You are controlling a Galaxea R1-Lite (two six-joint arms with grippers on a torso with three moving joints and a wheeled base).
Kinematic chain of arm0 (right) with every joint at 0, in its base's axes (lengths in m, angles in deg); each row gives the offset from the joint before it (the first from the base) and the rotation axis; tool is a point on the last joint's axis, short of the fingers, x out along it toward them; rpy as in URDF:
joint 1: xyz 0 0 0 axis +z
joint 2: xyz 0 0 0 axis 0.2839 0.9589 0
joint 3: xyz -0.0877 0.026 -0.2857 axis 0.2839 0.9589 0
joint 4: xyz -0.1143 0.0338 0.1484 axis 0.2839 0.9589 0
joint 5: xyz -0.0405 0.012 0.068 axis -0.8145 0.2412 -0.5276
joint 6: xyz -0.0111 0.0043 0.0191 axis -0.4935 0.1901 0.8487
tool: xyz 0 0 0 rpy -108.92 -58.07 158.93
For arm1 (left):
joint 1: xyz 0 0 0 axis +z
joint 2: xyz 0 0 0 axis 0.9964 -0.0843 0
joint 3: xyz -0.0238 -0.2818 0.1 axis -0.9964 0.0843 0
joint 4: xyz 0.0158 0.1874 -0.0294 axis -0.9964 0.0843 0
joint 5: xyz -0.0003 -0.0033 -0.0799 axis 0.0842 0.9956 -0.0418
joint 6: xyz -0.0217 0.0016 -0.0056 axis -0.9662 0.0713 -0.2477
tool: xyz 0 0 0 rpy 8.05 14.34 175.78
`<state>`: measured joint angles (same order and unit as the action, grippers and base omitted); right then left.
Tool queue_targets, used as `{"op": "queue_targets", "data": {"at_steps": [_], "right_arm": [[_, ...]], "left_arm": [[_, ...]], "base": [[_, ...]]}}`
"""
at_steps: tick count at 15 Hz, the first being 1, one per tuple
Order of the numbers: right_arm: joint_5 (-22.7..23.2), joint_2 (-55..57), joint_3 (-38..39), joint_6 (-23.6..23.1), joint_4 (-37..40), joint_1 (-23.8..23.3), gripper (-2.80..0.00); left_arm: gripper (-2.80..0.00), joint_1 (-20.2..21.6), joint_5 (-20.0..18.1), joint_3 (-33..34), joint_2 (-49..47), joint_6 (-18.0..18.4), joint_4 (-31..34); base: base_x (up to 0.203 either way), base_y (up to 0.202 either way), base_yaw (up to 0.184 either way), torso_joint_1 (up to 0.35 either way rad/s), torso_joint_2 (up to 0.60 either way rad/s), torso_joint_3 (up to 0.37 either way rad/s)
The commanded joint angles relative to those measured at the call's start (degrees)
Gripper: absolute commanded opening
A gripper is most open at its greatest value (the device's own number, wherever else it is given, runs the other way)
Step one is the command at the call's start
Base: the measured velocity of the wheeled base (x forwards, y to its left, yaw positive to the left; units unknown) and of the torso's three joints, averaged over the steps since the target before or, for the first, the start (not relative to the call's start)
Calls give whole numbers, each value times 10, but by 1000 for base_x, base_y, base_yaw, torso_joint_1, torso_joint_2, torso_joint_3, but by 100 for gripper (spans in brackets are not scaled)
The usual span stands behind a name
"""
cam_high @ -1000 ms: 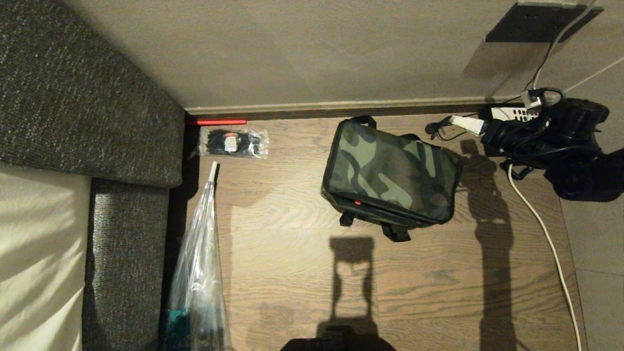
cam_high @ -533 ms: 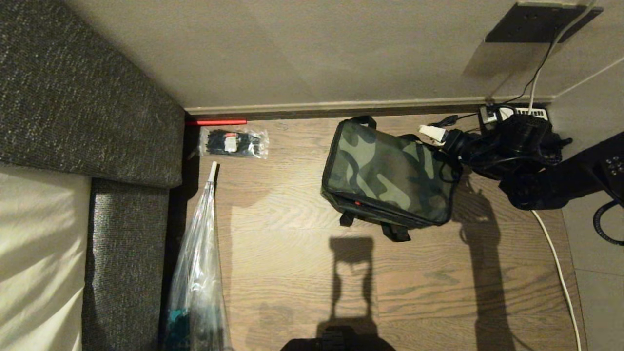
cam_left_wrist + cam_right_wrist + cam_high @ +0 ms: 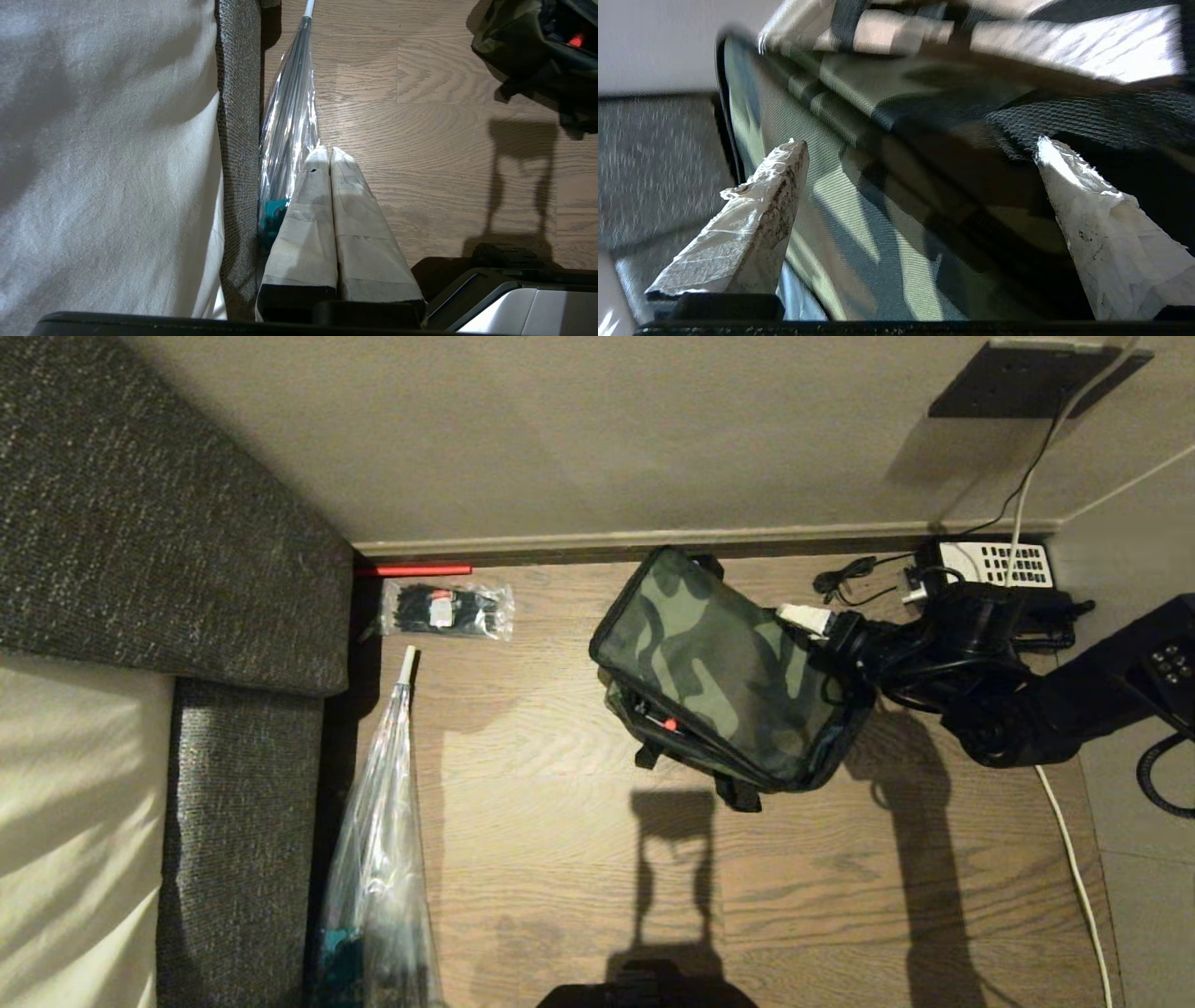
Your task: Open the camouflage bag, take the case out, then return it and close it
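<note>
Item: camouflage bag point(image 3: 719, 686), on the wood floor point(image 3: 560, 859) at about 3 o'clock from the head view's centre, near the baseboard. Condition: its right end is tipped up and the whole bag has swung leftward compared with a second ago, when it lay flat and square. The lid seam along the near edge gapes a little, with a red tab showing; the case is not visible.

Item: right gripper point(image 3: 822, 630), at the bag's 3 o'clock end. It has travelled in from beside the telephone point(image 3: 997, 563) and is pressing against the fabric. Its jaws stand wide apart, gripping nothing. Judgement: the bag got pushed rather than opened; the zipper remains to be worked.

Item: left gripper point(image 3: 329, 156), parked at 7 o'clock beside the sofa point(image 3: 238, 140), fingers pressed together, empty.

View notes: only the right wrist view shows the spread fingers point(image 3: 761, 205) flanking the fabric; only the head view shows the tilt.

Sundries: packet of cable ties point(image 3: 446, 609), clear plastic sleeve point(image 3: 378, 859).
</note>
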<state>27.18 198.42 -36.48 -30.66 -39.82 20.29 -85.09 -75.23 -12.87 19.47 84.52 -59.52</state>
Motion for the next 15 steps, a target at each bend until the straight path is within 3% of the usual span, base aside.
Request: {"op": "queue_targets", "data": {"at_steps": [1,7,9,11,15], "right_arm": [[2,-12,-16,3,-15,2,0],[1,-31,-43,20,-38,0,0],[1,-33,-44,66,-36,1,0],[3,-43,-50,161,-38,6,0],[2,-49,-46,211,-29,29,0]], "left_arm": [[-280,0,0,0,1,0,0],[-280,0,0,0,1,0,0],[-280,0,0,0,1,0,0],[-280,0,0,0,1,0,0],[-280,0,0,0,1,0,0]], "base": [[0,0,0,0,0,0],[0,0,0,0,0,0],[0,0,0,0,0,0],[0,0,0,0,0,0],[0,0,0,0,0,0]]}}
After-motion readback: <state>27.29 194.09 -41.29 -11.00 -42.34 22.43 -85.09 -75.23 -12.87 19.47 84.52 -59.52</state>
